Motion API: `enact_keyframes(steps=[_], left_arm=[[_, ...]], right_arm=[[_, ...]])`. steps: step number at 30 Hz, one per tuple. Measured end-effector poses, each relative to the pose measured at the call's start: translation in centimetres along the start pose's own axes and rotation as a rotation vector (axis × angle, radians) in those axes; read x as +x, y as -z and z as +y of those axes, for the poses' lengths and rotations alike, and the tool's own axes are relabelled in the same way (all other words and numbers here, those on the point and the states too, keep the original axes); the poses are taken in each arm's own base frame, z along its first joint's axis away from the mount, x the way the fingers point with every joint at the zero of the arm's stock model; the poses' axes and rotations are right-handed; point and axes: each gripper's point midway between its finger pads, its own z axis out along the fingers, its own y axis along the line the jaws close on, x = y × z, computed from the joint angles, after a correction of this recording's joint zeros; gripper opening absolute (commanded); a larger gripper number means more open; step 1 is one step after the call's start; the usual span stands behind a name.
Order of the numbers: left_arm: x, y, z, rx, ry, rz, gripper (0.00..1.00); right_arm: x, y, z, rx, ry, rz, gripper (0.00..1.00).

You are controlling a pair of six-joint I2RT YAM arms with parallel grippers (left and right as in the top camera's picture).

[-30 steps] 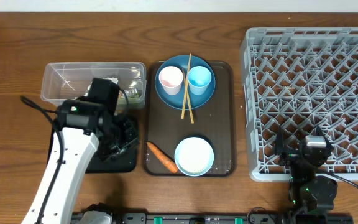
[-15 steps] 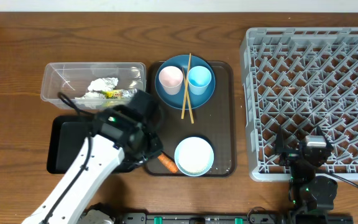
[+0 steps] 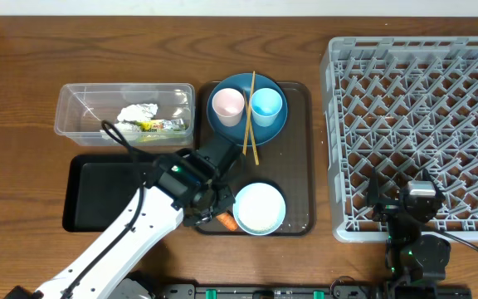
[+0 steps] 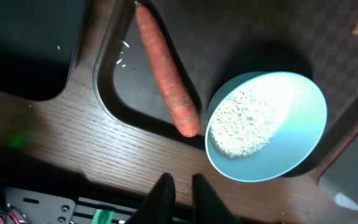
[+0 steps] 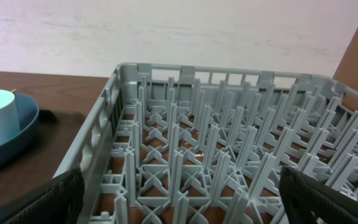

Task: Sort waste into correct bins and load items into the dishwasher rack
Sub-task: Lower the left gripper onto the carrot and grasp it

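**Overhead.** The brown tray (image 3: pixel 293 178), dark and matte, is lying mid-table. On its far end a round blue plate (image 3: pixel 222 129) is carrying a pink cup (image 3: pixel 227 105), a light-blue cup (image 3: pixel 265 105) and thin wooden chopsticks (image 3: pixel 248 124) laid across it. On the near end a bowl (image 3: pixel 260 208), white inside, is sitting. An orange carrot (image 3: pixel 221 220) is peeking out left of the bowl, mostly covered by the black left gripper. Left of the brown tray, a clear tub (image 3: pixel 69 112) is holding a crumpled napkin (image 3: pixel 137 112) and a yellow-green wrapper (image 3: pixel 152 126); a black tray (image 3: pixel 94 191) is lying nearer. Right of the brown tray is the grey pegged rack (image 3: pixel 421 100).

**Left wrist.** The left gripper (image 4: pixel 180 190) is hovering over the carrot by the brown tray's near rim, fingers clenched on nothing. The carrot, tapered and rough-skinned, is lying inside that rim, its thick end just beside the bowl. Rice (image 4: pixel 240 121) is lying heaped in the bowl, and a few grains (image 4: pixel 123 57) are lying on the brown tray's floor.

**Right wrist.** The right gripper (image 5: pixel 182 199) is released, fingers spread wide, facing the rack's lattice.
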Motion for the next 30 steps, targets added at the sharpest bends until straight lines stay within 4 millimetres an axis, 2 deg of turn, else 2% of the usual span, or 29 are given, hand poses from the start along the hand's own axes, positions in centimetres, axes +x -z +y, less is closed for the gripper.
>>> enact_keyframes(steps=[7,10,12,13,19,26,30], left_arm=[[-0.3,-0.7,0.0,-0.026,0.012,-0.002,0.08],[-0.3,-0.9,0.0,-0.033,0.010,0.000,0.22],[-0.3,-0.9,0.0,-0.036,0.015,-0.001,0.39],[-0.3,-0.9,0.0,-0.036,0.013,-0.002,0.40],[-0.3,-0.9,0.0,-0.036,0.023,-0.006,0.29],[0.2,-1.2,0.1,-0.055,0.062,-0.021,0.31],[-0.3,-1.2,0.2,-0.062,0.085,-0.050,0.33]], right_arm=[[0.0,0.0,0.0,0.000,0.000,0.000,0.99],[0.0,0.0,0.0,0.000,0.000,0.000,0.99],[0.0,0.0,0.0,0.000,0.000,0.000,0.99],[0.0,0.0,0.0,0.000,0.000,0.000,0.99],[0.0,0.0,0.0,0.000,0.000,0.000,0.99],[0.0,0.0,0.0,0.000,0.000,0.000,0.99],[0.0,0.0,0.0,0.000,0.000,0.000,0.99]])
